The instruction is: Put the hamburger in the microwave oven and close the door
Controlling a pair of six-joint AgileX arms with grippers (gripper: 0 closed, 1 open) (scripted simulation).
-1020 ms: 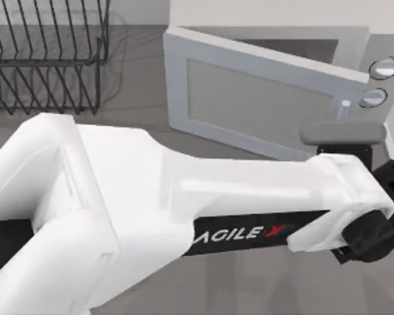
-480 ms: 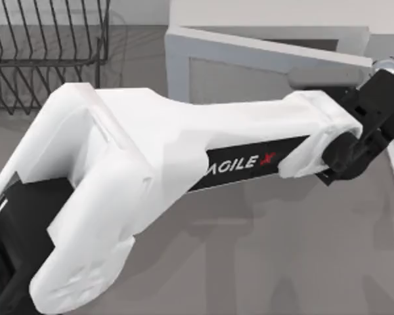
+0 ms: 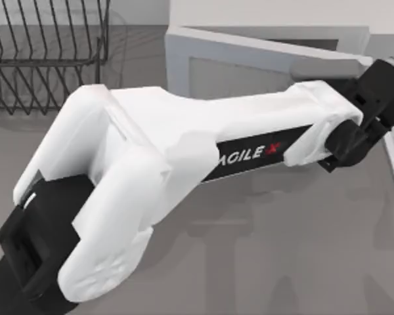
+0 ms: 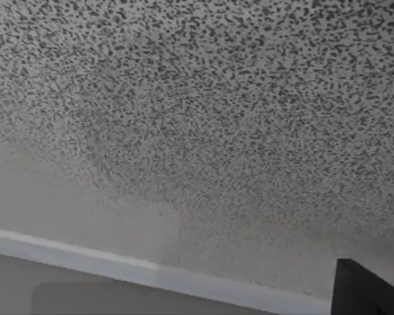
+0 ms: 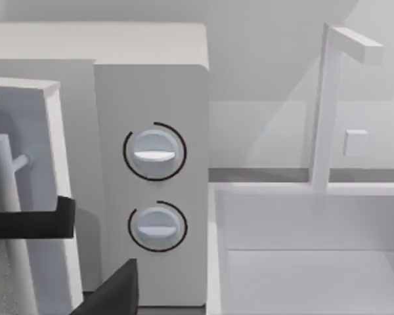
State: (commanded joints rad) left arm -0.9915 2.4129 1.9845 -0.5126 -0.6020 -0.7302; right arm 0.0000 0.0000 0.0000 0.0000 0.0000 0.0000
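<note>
Reaching across from the table's left, the left gripper (image 3: 381, 88) sits at the free right end of the door (image 3: 243, 75); I cannot tell whether it is clenched. The door runs left to right, hinged at its left and slightly ajar from the microwave oven (image 3: 269, 13), so the closing push likely goes toward the cavity. The right arm idles facing the knobs (image 5: 154, 152).

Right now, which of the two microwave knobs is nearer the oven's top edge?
The upper knob, just under the microwave oven roof. The lower knob sits beneath it, nearer the panel's base.
</note>
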